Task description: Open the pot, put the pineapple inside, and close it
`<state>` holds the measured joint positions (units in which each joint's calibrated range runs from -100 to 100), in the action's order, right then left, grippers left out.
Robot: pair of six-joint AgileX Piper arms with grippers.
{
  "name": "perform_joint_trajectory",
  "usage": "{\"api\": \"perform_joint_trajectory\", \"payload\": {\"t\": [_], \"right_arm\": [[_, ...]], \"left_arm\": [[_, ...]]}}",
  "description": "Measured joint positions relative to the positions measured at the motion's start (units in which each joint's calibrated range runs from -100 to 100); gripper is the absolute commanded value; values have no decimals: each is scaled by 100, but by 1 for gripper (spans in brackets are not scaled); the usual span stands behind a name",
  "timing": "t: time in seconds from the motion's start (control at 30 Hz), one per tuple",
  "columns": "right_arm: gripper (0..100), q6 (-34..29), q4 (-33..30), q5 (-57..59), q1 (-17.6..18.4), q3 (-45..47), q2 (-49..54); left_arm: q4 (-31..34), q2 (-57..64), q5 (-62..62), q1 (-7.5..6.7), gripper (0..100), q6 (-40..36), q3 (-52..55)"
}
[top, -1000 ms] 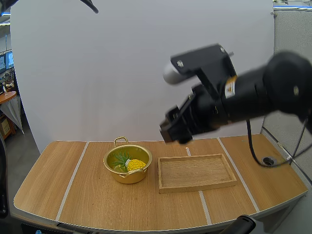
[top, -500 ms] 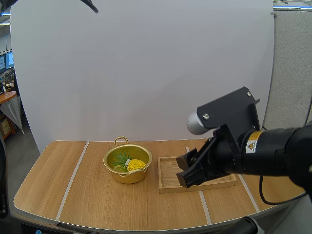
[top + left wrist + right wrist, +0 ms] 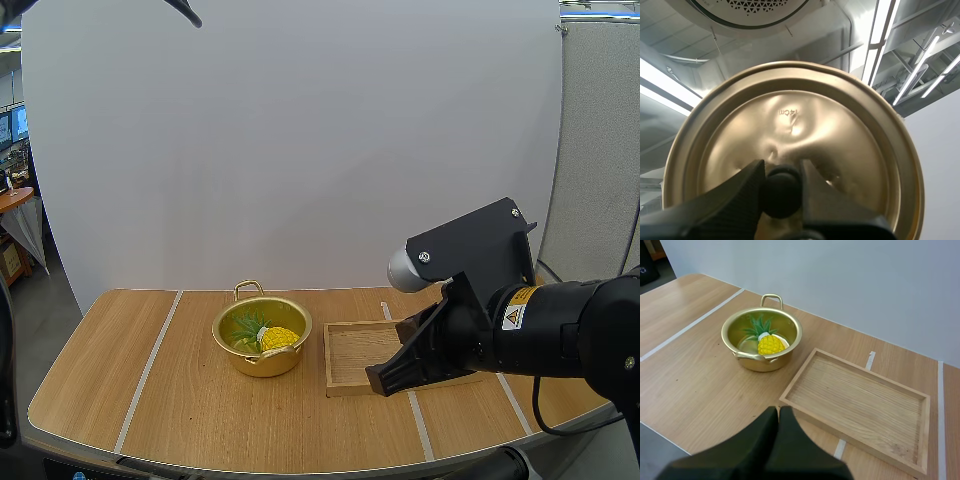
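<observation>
- Step in hand: closing. The pineapple (image 3: pixel 771 344) lies inside the open pot (image 3: pixel 760 362); only the lid (image 3: pixel 790 130) is left to place.
- Left gripper (image 3: pixel 782 192): fingers pinched on the lid's black knob (image 3: pixel 781 196), with the lid just beyond the fingertips. How far it stands from the pot cannot be judged from the wrist view.
- Right gripper (image 3: pixel 778 415): fingers together as one wedge, holding nothing. The empty tray (image 3: pixel 855 390) is just ahead, the pot farther ahead and to one side.
- Next move, as judged: lower the lid level and centred onto the rim.
- Surface: wooden table (image 3: pixel 200 410) with pale tape lines (image 3: pixel 148 370), and a plain white screen (image 3: pixel 300 150) behind.
</observation>
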<state>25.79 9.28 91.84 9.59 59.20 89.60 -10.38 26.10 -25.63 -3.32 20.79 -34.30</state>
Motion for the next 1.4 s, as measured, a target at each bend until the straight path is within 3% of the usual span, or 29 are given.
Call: {"api": "perform_joint_trajectory", "payload": {"t": [0.87, 1.23, 1.4], "right_arm": [[0, 0, 103, 86, 0, 0, 0], [0, 9, 41, 86, 0, 0, 0], [0, 9, 46, 86, 0, 0, 0]], "left_arm": [[0, 15, -325, 0, 0, 0, 0], [70, 373, -6532, 0, 0, 0, -16], [70, 206, -7381, 0, 0, 0, -16]]}}
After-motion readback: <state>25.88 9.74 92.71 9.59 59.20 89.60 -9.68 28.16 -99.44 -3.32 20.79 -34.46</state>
